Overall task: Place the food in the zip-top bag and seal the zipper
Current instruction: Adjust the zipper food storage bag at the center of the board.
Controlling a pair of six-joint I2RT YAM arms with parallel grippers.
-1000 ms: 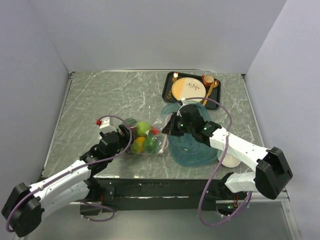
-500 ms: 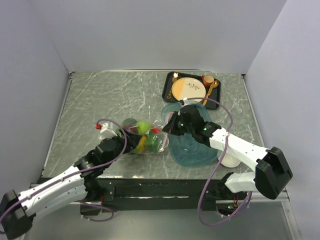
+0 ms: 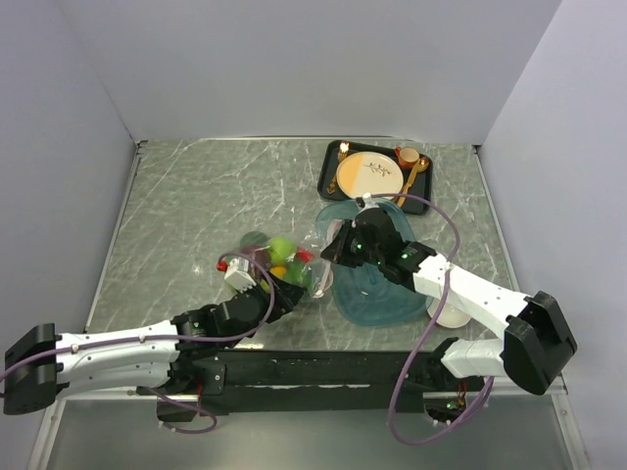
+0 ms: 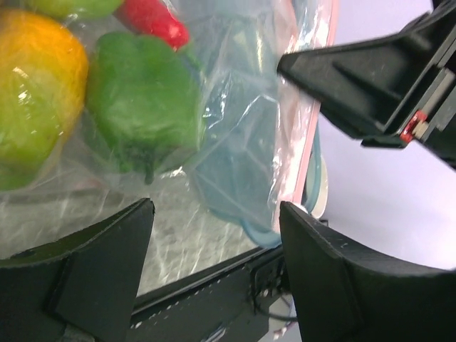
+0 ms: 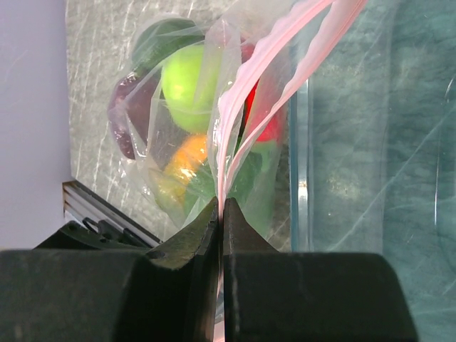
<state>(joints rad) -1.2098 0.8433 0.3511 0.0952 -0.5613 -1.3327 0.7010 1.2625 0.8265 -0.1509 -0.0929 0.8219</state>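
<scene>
No legible text, label, brand or number in any view. Dark marks on tan plate (image 3: 370, 174), top view: too small to tell writing from pattern.
</scene>
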